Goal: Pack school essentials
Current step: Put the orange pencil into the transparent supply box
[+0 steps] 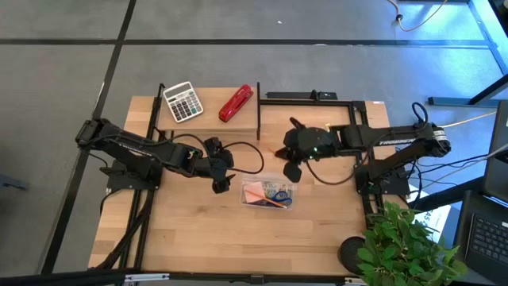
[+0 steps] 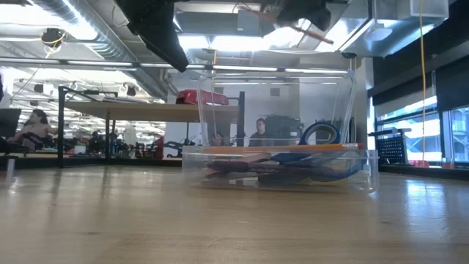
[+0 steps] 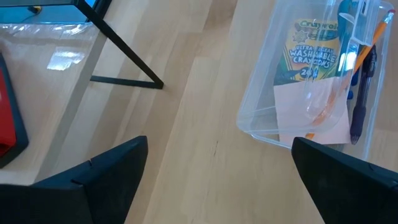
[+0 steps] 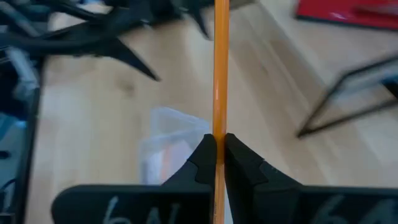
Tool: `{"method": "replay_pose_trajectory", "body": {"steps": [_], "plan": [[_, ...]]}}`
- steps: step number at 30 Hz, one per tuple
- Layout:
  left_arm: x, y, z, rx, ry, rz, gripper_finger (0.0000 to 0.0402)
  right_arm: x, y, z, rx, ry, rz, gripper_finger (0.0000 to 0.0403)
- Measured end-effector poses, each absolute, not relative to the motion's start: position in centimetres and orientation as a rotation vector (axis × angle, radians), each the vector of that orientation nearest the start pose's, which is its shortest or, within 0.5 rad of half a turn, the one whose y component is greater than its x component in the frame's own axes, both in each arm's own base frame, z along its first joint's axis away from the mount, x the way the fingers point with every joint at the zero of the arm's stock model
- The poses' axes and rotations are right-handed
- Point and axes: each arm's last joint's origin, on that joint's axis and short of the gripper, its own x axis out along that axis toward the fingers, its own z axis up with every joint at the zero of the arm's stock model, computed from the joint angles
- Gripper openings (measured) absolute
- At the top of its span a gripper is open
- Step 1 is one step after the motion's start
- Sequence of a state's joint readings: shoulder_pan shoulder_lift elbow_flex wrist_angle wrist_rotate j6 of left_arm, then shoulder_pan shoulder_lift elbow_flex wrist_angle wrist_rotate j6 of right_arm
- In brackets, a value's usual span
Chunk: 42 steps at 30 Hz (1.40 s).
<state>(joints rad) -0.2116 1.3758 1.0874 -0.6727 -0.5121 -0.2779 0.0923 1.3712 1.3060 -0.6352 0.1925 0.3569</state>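
Note:
A clear plastic box (image 1: 267, 192) stands on the wooden table near its middle. It holds a pink sticky-note pad (image 3: 311, 115), a crayon pack (image 3: 311, 53), a dark pen (image 3: 360, 93), blue scissors (image 2: 320, 134) and an orange pencil (image 2: 278, 149). My right gripper (image 1: 290, 165) hangs just beyond the box's far side, above the table, and is shut on another thin orange pencil (image 4: 219, 68). My left gripper (image 1: 221, 176) is open and empty just left of the box; the left wrist view shows its fingers spread (image 3: 217, 180). My right gripper pinches the orange pencil's shaft (image 4: 219, 127) between its two fingertips. The pencil runs on past the fingertips on both sides, crosswise to the fingers. It is lifted clear above the box, and it shows slanting in the low view (image 2: 311, 31).
A raised shelf (image 1: 208, 121) at the table's far side carries a white-grey calculator (image 1: 182, 102) and a red stapler (image 1: 236, 103). A potted plant (image 1: 405, 246) stands at the near right corner. Bare wood lies in front of the box.

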Motion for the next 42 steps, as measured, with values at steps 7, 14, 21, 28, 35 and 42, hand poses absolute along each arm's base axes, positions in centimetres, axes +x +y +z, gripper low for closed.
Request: {"method": "replay_pose_trajectory", "body": {"steps": [7,14,21,28,35,42], "plan": [[27.1,-4.4,27.4,0.086,0.85,0.398,0.0393,29.1,5.5,34.3,0.212,0.64,-0.122,0.0016],[26.9,-4.2,27.7,0.14,0.838,0.426,0.0393,30.0,8.7,32.9,0.202,0.661,-0.046,0.0016],[25.6,-3.9,29.5,0.151,0.778,0.416,0.0393,30.8,11.4,31.1,0.224,0.711,-0.016,0.0016],[24.4,-4.0,30.9,0.131,0.72,0.394,0.0393,32.7,12.9,28.0,0.193,0.769,-0.03,0.0016],[24.2,-5.9,31.0,0.159,0.721,0.24,0.0393,34.3,13.3,24.3,0.154,0.869,-0.06,0.0016],[24.0,-7.6,31.1,0.142,0.7,0.105,0.0393,35.2,12.7,22.5,0.105,0.909,-0.112,0.0016]]}}
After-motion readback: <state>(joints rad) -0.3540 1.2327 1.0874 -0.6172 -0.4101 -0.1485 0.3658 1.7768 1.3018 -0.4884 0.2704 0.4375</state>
